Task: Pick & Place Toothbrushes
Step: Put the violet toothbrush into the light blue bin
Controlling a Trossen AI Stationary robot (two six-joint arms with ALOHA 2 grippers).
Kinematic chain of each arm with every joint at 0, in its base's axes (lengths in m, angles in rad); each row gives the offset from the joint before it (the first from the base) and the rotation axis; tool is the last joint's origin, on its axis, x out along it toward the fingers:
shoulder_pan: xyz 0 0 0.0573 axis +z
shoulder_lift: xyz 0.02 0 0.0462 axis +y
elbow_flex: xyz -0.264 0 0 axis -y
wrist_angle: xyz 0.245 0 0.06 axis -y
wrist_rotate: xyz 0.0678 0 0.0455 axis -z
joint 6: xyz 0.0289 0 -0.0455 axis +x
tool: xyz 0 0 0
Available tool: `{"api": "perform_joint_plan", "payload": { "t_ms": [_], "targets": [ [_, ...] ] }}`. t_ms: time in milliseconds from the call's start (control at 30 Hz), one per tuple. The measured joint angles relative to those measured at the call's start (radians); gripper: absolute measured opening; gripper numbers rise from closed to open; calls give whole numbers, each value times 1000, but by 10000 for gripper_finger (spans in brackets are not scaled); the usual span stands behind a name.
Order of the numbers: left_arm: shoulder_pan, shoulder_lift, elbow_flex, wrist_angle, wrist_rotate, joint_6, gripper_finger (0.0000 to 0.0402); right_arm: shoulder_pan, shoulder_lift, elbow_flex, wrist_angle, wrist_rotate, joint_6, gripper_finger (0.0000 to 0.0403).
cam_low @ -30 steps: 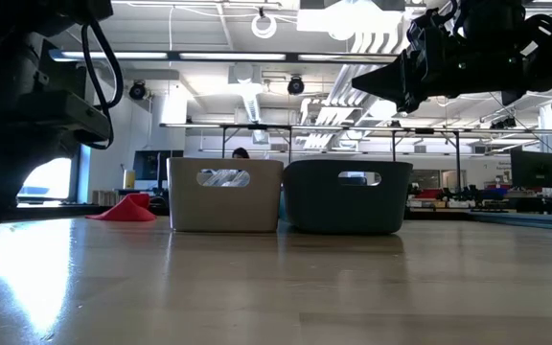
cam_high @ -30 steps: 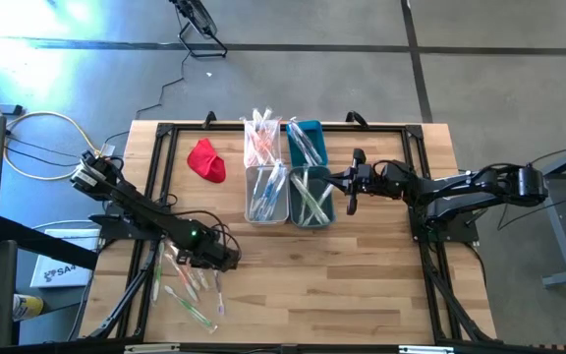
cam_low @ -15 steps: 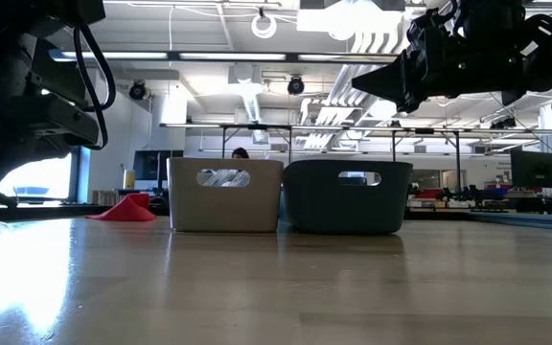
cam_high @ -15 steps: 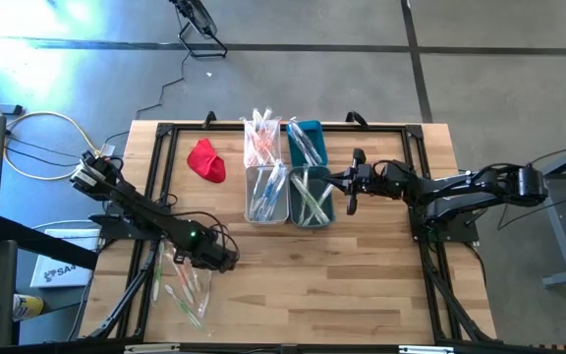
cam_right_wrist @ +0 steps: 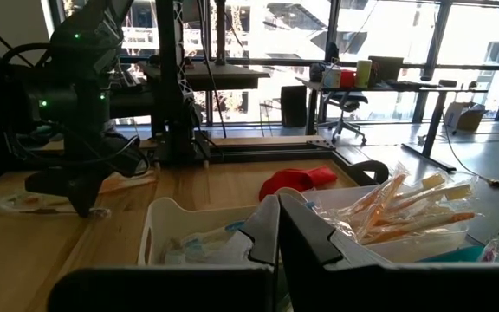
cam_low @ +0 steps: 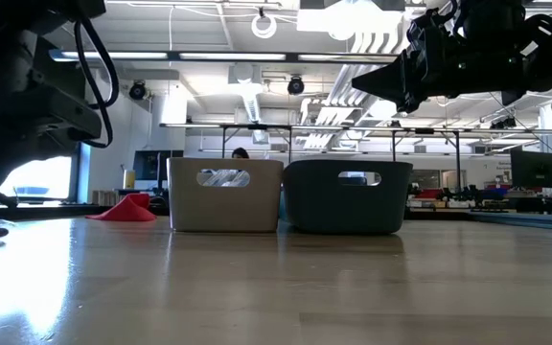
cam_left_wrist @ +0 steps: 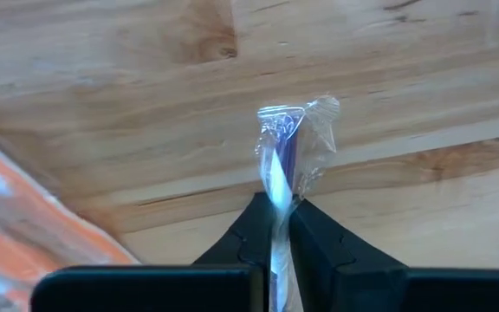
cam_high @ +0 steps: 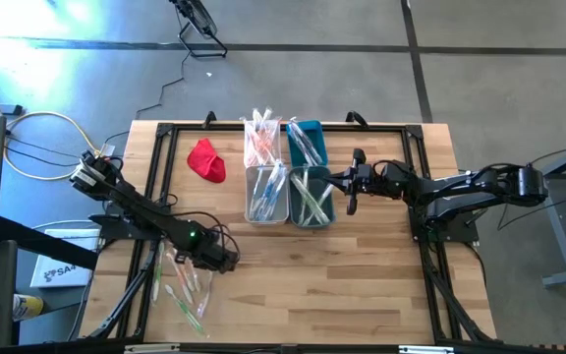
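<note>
The left hand (cam_high: 226, 262) is low over the bench (cam_high: 362, 275), at the edge of the loose toothbrushes (cam_high: 187, 285) that lie scattered there, well away from the bins (cam_high: 288, 169). Its fingers (cam_left_wrist: 254, 230) are clenched on a wrapped toothbrush (cam_left_wrist: 282, 178) with a purple handle, whose clear wrapper sticks out past the fingertips above the wood. More toothbrushes fill the four bins. A red cloth (cam_high: 205, 159) lies beside the bins. The right hand (cam_high: 352, 184) hangs just beside the bins, clenched, grasping nothing.
</note>
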Motion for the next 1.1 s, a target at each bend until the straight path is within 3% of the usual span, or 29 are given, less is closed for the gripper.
{"api": "perform_joint_plan", "payload": {
  "t_ms": [367,667,1100],
  "targets": [
    [31,-34,-2,47,-56,87,20,0,0,0,0,0,0,2],
    [194,-84,0,216,-77,437,20,0,0,0,-1,0,0,2],
    [507,-84,0,546,193,927,20,0,0,0,-8,0,-7,2]
  ]
}}
